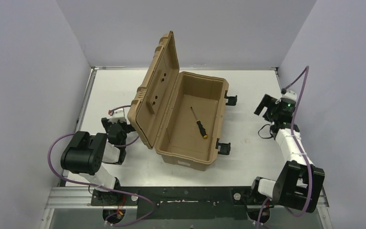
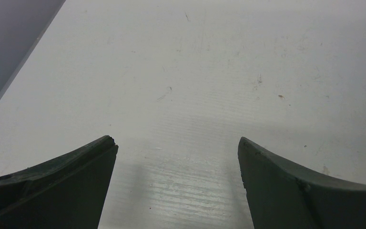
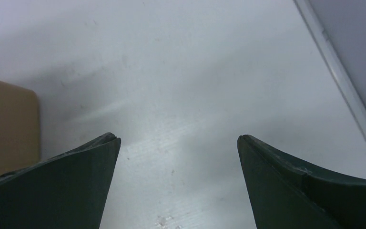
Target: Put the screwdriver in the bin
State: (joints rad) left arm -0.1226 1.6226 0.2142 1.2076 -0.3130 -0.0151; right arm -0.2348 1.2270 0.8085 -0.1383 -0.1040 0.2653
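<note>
- Screwdriver lies flat on the floor of the bin, its shaft toward the far wall and its yellow-tipped handle toward the near one. Neither gripper touches it.
- The bin stands mid-table with its lid swung up and leaning left. Two black latches hang off its right side.
- My right gripper hovers over bare table to the right of the bin, fingers spread wide with nothing between them. A tan corner of the bin shows at the left edge of its wrist view.
- My left gripper sits low on the left, behind the raised lid, fingers likewise spread and empty above the table.
- Step in hand, as I judge it: the drop is made and the task looks done, so only clearing off is left.
- The next move calls for little. I would draw the right arm back toward its base, well clear of the latches and rim so the bin is not nudged. Closing the lid is not asked.
</note>
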